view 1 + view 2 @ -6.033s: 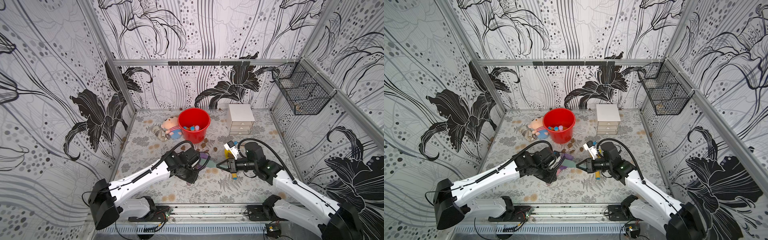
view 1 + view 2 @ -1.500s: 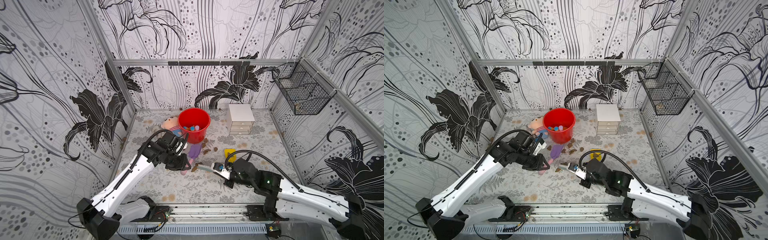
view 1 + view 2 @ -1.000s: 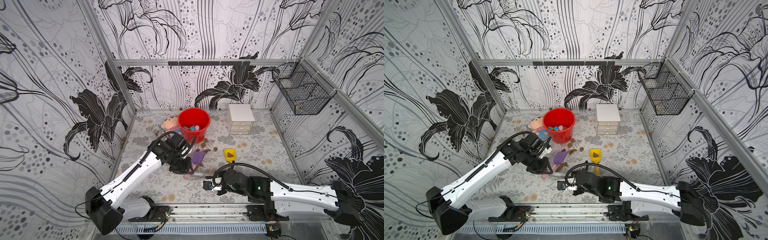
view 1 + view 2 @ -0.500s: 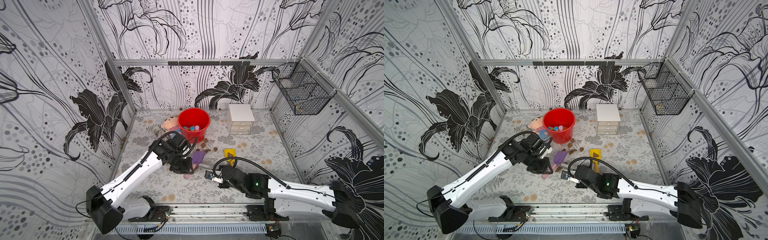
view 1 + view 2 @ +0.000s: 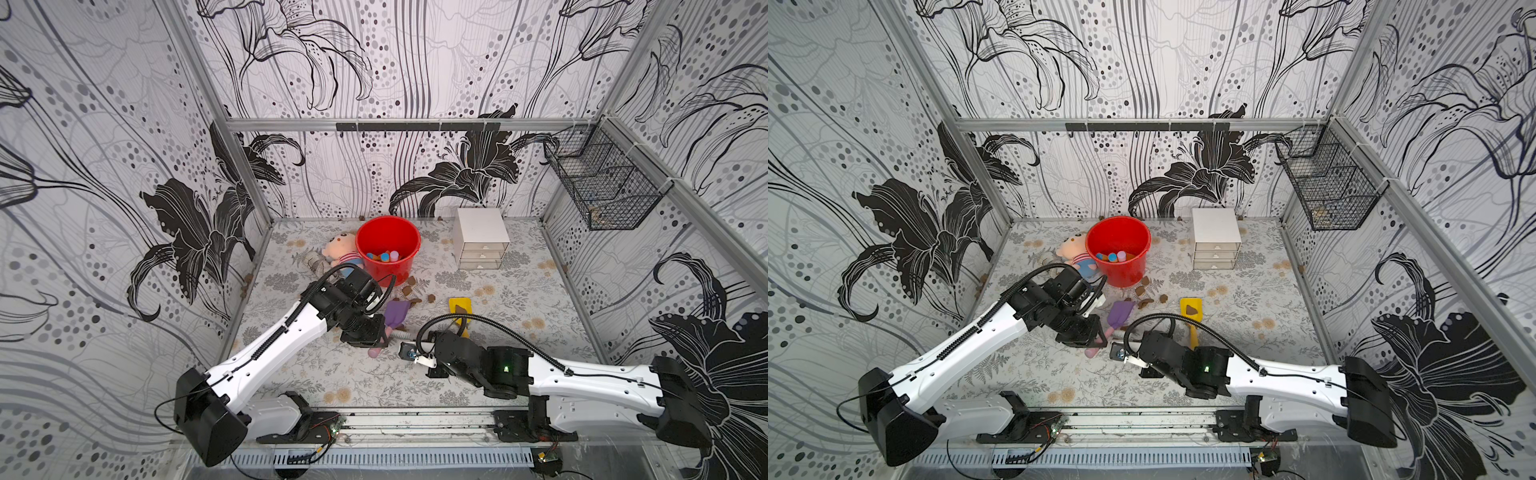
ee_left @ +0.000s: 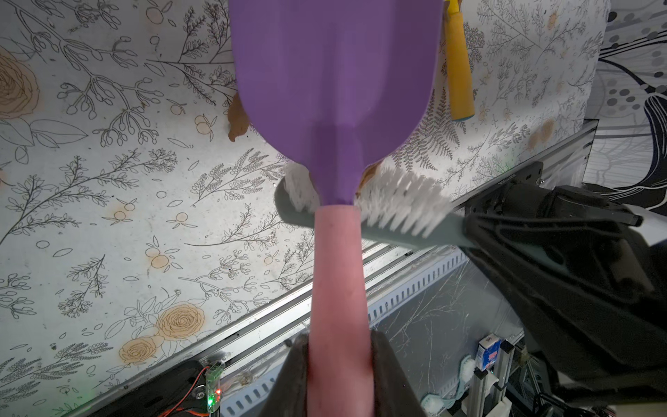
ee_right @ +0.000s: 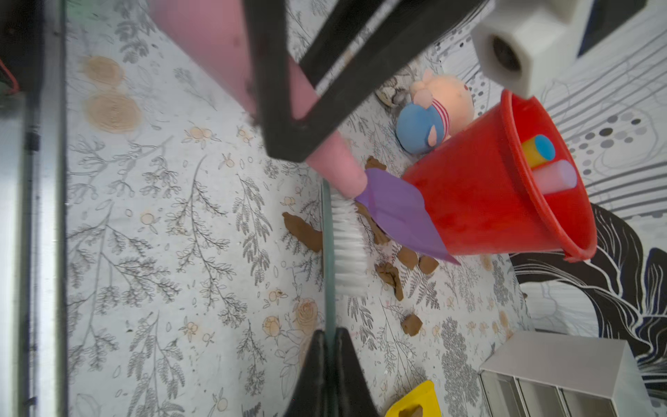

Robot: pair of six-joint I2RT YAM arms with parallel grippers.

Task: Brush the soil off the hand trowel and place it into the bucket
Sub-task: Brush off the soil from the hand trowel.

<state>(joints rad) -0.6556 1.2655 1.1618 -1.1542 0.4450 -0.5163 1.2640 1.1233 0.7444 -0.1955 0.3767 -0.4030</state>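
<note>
Above floral mat (image 6: 108,216), left hand (image 6: 339,375) clamps pink-handled trowel (image 6: 335,72).

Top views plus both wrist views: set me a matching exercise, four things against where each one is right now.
1 purple-bladed, pink-handled plastic trowel
2 grey brush with white bristles
3 yellow plastic trowel
4 round red plastic bucket

A on the floor, brown soil clump on its blade
B clamped in the right gripper
C upright beside the plush doll
D clamped in the left gripper

Pairs: 1-D, 2-B, 3-A, 4-C

Top pair high, wrist cams near trowel (image 6: 335,72)
</note>
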